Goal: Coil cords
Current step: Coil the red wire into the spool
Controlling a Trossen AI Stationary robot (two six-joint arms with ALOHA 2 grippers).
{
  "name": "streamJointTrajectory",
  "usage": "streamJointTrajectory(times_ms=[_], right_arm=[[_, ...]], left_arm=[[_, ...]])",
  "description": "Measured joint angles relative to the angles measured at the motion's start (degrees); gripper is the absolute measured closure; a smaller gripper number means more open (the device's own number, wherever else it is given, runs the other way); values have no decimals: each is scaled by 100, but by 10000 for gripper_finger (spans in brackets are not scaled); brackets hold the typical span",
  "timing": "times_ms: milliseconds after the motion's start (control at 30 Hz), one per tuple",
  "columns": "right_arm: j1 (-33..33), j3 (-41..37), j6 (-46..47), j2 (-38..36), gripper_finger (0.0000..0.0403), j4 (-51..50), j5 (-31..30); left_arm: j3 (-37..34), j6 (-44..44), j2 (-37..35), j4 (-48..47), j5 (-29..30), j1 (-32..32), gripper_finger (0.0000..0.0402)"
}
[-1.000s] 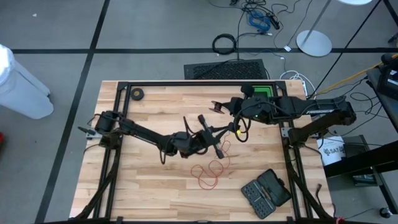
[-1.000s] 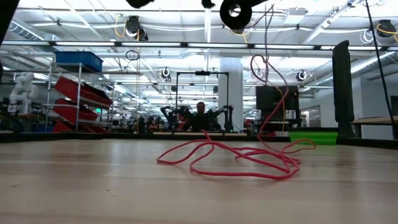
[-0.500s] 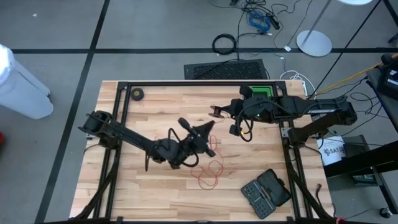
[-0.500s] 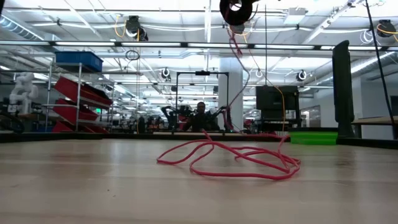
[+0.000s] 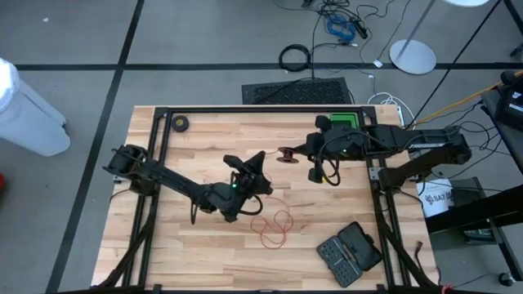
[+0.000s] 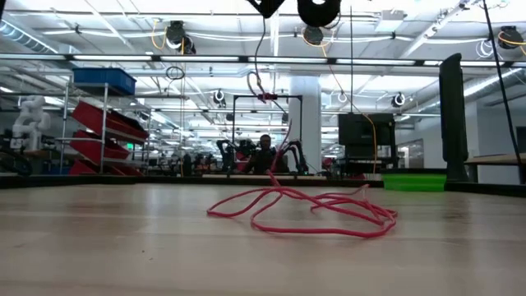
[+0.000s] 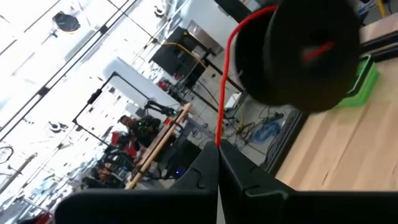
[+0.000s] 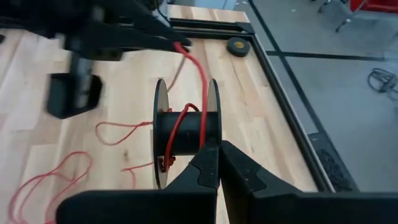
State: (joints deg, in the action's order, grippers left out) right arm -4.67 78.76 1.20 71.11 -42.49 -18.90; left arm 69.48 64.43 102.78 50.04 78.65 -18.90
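**Desk:** What is on the left of the table?

**Photographer:** The left arm reaches in from the table's left edge toward the middle. The left gripper [image 5: 256, 158] is raised above the wood, fingers pressed together on the red cord [image 5: 274, 226]. In the left wrist view the strand [image 7: 222, 93] rises from between the closed fingertips toward the reel [image 7: 305, 53] just ahead.

**Desk:** And the cord itself?

**Photographer:** Most of it lies in loose loops on the table [image 5: 188, 261] near the centre, a little toward the front. The low view shows the pile [image 6: 304, 212] flat on the wood, one strand climbing from it to the grippers overhead.

**Desk:** Further right?

**Photographer:** The small black reel [image 5: 287, 153] hangs in the air just beside the left gripper. The right gripper [image 5: 296, 152] has it, fingers clamped on one flange. In the right wrist view a few red turns sit on the reel's core [image 8: 185, 132], and the cord runs off it to the other arm's fingertips.

**Desk:** Anything else?

**Photographer:** A small black roll [image 5: 179, 123] at the far left corner, a green bin [image 5: 346, 119] at the far right, and a black case [image 5: 350, 253] at the front right.
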Motion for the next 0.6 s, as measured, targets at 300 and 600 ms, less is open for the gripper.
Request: streamJointTrajectory(times_ms=[300, 600], right_arm=[[-224, 0, 90, -141, 403, -76, 121], [-222, 0, 69, -271, 403, 201, 86]], left_arm=[[-256, -356, 0, -8, 39, 97, 401], [-333, -1127, 0, -650, 28, -6, 401]])
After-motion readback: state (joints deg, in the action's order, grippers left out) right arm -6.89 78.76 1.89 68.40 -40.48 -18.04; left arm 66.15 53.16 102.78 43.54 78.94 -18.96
